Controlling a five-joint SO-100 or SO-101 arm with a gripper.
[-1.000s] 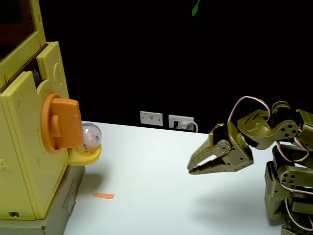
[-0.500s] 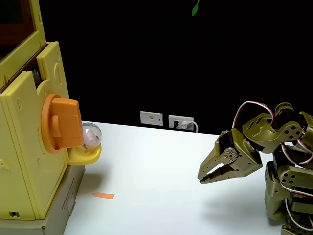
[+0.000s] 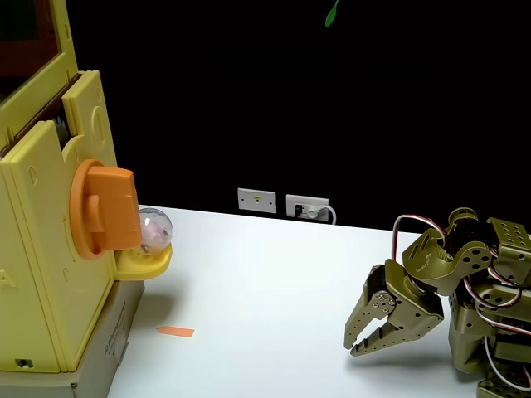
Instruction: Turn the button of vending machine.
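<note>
Fixed view | gripper (image 3: pixel 358 347) slightly open, empty | blocky orange button (image 3: pixel 108 211) | pale-yellow plastic vending machine (image 3: pixel 41 274)

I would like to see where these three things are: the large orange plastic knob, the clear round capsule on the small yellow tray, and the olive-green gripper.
Large orange plastic knob (image 3: pixel 112 211), fixed view: on its raised bar.
Clear round capsule (image 3: pixel 154 228), fixed view: on its dome.
Olive-green gripper (image 3: pixel 354 347), fixed view: between its fingertips.

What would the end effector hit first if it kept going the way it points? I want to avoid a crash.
Probably the white table: the end effector points down and left, just above the surface, far from the vending machine.
</note>
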